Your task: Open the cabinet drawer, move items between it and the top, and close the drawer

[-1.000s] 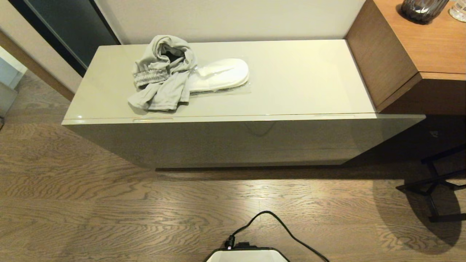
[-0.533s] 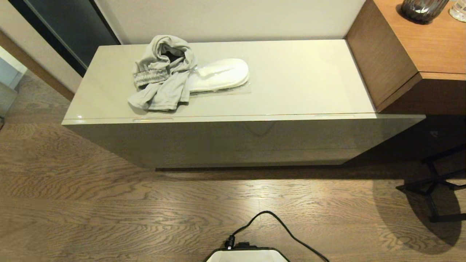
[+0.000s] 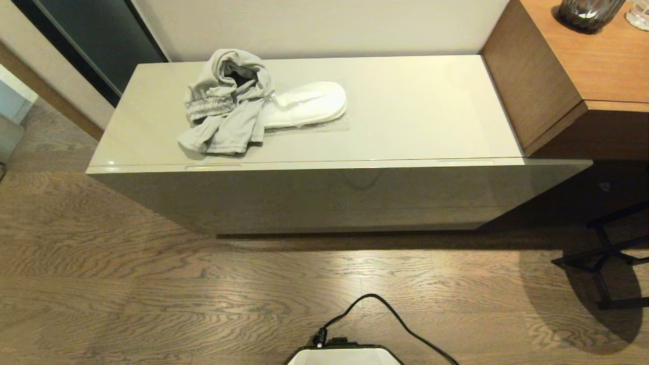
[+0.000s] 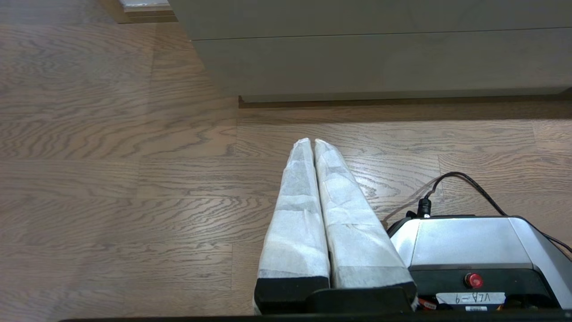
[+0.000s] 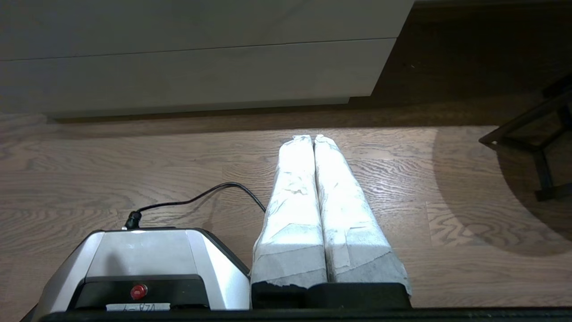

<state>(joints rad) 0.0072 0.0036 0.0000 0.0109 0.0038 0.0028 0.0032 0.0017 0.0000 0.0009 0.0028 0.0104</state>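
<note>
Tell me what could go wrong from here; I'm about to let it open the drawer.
The light grey garment lies partly over the wrapped slippers on the top, so picking one may drag the other. The handle notch is slim, easy for fingers to slip off. The black cable trails on the floor beside the base and could snag.

To your right stands a taller brown wooden unit (image 3: 583, 76), butted against the low cabinet, with a dark ribbed glass vase (image 3: 588, 12) and a clear glass (image 3: 638, 14) near its back. Below it you see a black metal stand (image 3: 606, 258) on the wood-grain floor (image 3: 127, 284).
</note>
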